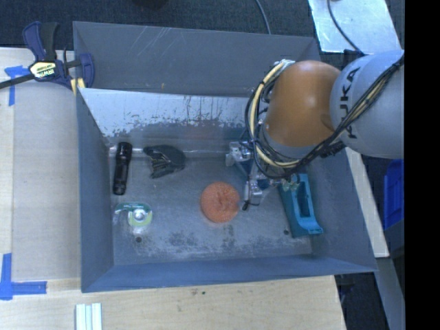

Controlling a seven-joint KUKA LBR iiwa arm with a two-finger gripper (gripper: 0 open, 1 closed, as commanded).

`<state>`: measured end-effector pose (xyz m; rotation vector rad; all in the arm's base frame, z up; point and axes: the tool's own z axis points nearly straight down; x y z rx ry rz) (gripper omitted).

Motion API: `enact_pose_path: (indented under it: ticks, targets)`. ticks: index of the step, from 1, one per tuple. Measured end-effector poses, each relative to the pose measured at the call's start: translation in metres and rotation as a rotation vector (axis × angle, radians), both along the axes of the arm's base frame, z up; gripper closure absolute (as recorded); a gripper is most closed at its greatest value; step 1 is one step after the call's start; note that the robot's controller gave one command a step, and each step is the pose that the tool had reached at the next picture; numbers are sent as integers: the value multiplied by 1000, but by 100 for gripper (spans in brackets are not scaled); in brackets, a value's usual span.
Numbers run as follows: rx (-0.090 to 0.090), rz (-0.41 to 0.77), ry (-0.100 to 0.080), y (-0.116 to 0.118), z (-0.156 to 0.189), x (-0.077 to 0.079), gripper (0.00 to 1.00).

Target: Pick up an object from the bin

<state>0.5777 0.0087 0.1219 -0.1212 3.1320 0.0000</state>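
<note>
My gripper [251, 195] hangs below the orange wrist cover, right of the bin's middle, its tips just above the floor. An orange-brown round disc [220, 202] lies directly left of the tips, almost touching them. A blue rectangular block-like tool [300, 205] lies to the right of the gripper, against the bin's right slope. Nothing shows between the fingers.
A black crumpled thing [164, 160] lies at the back left of the floor. A black cylinder [122, 168] stands along the left wall. A clear roll with a pale green centre [137, 215] sits at the front left. The arm and its cables cover the back right.
</note>
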Motion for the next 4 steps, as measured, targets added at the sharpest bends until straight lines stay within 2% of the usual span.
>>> enact_pose_path:
  ticks: [1,2,3,4]
  targets:
    - [5,-54,-6,-10,29,8,0]
    - [1,-163,3,15,-23,0,0]
    - [6,-168,-14,6,-51,1,0]
    - [3,-209,-12,18,-49,-5,100]
